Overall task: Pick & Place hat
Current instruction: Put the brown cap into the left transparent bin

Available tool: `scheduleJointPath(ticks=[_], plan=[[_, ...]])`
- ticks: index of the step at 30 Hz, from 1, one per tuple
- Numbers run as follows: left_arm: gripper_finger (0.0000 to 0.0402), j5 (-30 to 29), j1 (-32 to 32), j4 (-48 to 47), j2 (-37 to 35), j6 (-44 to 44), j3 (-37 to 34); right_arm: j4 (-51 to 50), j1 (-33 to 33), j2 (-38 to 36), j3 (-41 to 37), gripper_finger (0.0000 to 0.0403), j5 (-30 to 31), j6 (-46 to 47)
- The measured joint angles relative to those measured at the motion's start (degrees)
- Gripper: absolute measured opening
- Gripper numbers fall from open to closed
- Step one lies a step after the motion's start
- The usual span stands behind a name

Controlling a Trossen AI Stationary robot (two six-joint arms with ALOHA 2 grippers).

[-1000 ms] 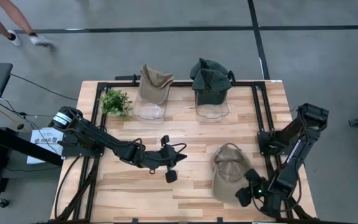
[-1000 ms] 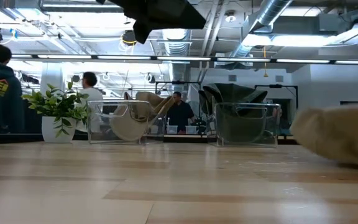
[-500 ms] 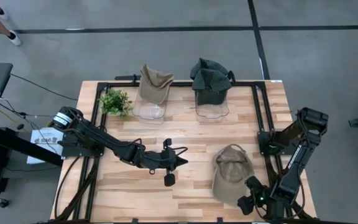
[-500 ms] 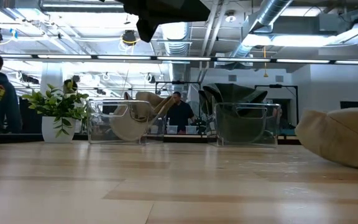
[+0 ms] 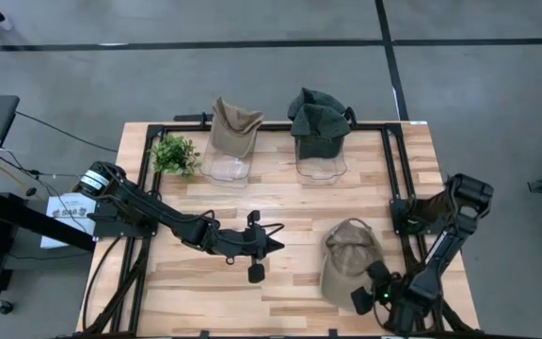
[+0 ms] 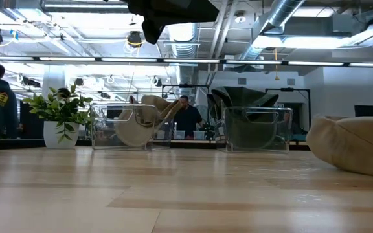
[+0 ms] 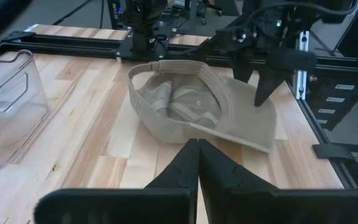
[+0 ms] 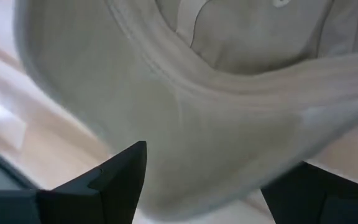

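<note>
Three hats (image 5: 348, 261), two bins (image 5: 321, 160), one plant (image 5: 175, 153)

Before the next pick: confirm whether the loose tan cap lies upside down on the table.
Yes: the tan cap lies with its opening and inner lining facing up.

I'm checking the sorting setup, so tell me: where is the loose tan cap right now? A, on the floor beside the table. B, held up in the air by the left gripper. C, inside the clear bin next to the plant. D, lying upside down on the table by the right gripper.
D: the tan cap lies on the wooden table, inside facing up, with the open right gripper at its brim; the left gripper is shut and empty.
</note>
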Motion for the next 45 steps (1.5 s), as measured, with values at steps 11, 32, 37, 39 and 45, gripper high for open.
scheduleJointPath(ticks=[11, 32, 37, 39, 45], plan=[[0.0006, 0.0, 0.0, 0.0, 0.0, 0.0, 0.0, 1.4, -2.2, 1.4, 0.0, 0.0042, 5.2, -6.0], [0.0006, 0.0, 0.2, 24.3, 13.1, -0.6, 0.0, -30.4, -7.3, -2.0, 5.4, 0.0003, 46.1, -14.2], [0.0008, 0.0, 0.8, 24.4, 13.1, -0.3, 0.0, -29.8, -9.0, -2.0, 5.4, 0.0002, 48.5, -16.3], [0.0019, 0.0, 1.4, 24.4, 13.1, -0.4, 0.0, -29.6, -9.1, -2.0, 5.4, 0.0002, 49.4, -16.3], [0.0083, 0.5, 3.3, 21.4, 13.1, -0.5, 0.0, -29.4, -7.8, -2.0, 5.4, 0.0002, 49.4, -16.4]])
